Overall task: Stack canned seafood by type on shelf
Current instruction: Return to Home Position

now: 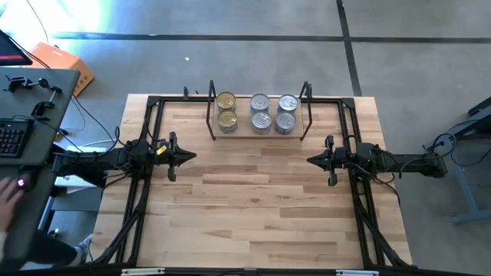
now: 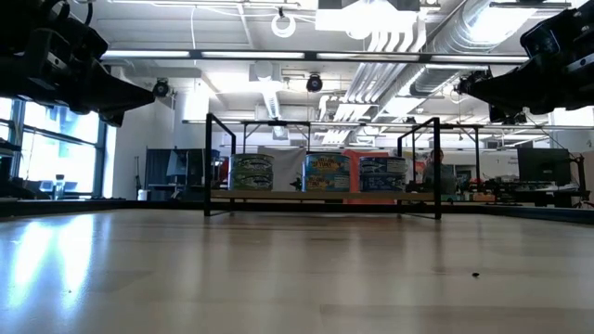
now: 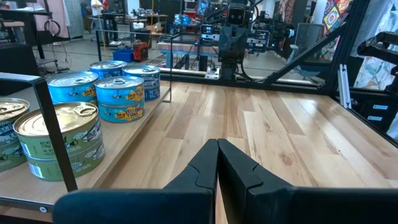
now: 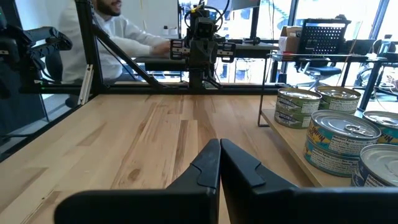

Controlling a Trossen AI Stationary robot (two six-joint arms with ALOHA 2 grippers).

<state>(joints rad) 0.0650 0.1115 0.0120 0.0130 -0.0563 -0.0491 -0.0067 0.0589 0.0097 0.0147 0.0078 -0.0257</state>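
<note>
The shelf point(image 1: 258, 135) stands at the table's far middle, a light board between black wire end frames. On it the cans stand on their bases in three short columns, stacked two high. The gold-lidded, green-labelled cans point(image 1: 226, 110) are at the left, and the silver-lidded, blue-labelled cans point(image 1: 273, 112) fill the middle and right. The low view shows the shelf point(image 2: 325, 196) level, with the cans point(image 2: 327, 173) on it. My left gripper point(image 1: 192, 156) hovers shut over the table's left side, and its wrist view shows the green cans point(image 3: 59, 134) nearby. My right gripper point(image 1: 311, 160) hovers shut on the right, facing it.
Bare wooden tabletop point(image 1: 253, 207) spreads between and in front of both arms. A black frame point(image 1: 146, 123) runs along the table's edges. A person in a white shirt point(image 4: 118, 31) sits beyond the table's left side, at a desk with a keyboard point(image 1: 11, 138).
</note>
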